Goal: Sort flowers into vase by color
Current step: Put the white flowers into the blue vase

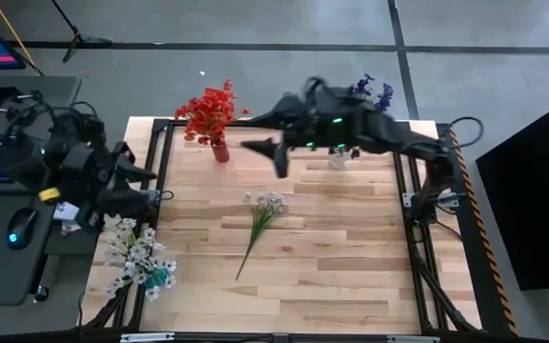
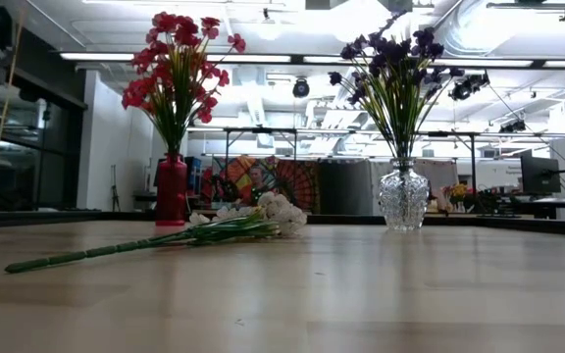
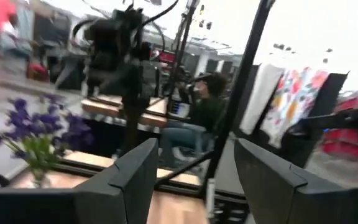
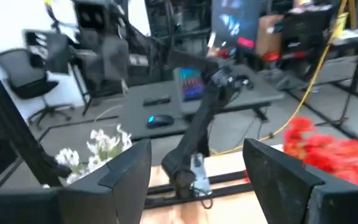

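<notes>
One white sprig point(image 1: 263, 217) lies flat mid-tabletop point(image 1: 351, 267). Red flowers point(image 1: 210, 111) and purple flowers point(image 2: 392, 69) stand in vases. Left gripper point(image 1: 151, 186) and right gripper point(image 1: 267, 152): jaws apart, empty.

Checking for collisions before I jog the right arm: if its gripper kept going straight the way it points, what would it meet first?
Probably nothing on the table. The right gripper, open and empty, points toward the left arm across the table; the red flowers and the white sprig lie off to either side. Depth is unclear.
</notes>
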`<act>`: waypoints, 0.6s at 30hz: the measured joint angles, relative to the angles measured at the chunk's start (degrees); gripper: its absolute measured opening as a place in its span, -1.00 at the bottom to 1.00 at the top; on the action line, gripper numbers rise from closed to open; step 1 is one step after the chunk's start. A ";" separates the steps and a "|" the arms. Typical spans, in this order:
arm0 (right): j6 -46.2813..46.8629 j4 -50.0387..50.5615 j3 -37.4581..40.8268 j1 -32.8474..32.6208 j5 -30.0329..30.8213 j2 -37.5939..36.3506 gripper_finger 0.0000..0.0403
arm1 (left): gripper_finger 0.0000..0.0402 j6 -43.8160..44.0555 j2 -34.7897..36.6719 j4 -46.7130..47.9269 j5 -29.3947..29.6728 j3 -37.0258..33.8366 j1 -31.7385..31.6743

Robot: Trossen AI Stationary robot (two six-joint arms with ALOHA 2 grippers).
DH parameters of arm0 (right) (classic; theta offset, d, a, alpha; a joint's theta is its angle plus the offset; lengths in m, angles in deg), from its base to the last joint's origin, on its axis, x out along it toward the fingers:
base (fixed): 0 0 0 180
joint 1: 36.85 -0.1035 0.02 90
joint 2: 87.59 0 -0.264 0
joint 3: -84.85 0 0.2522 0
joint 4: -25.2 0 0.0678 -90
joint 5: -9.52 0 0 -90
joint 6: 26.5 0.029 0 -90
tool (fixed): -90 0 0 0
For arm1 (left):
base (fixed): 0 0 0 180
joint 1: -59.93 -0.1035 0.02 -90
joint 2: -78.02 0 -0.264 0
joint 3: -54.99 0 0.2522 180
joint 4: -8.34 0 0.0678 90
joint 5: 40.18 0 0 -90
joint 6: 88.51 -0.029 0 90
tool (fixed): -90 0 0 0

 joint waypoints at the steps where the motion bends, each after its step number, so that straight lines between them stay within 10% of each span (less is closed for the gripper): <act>1: 0.00 0.95 0.00 -0.09 0.92 -1.43 0.21 | -0.02 3.43 -0.27 3.01 -2.91 1.02 -2.14; 18: 1.66 14.08 0.00 -6.15 13.26 -11.14 0.21 | -0.02 22.80 -27.41 19.85 -67.19 10.74 -56.54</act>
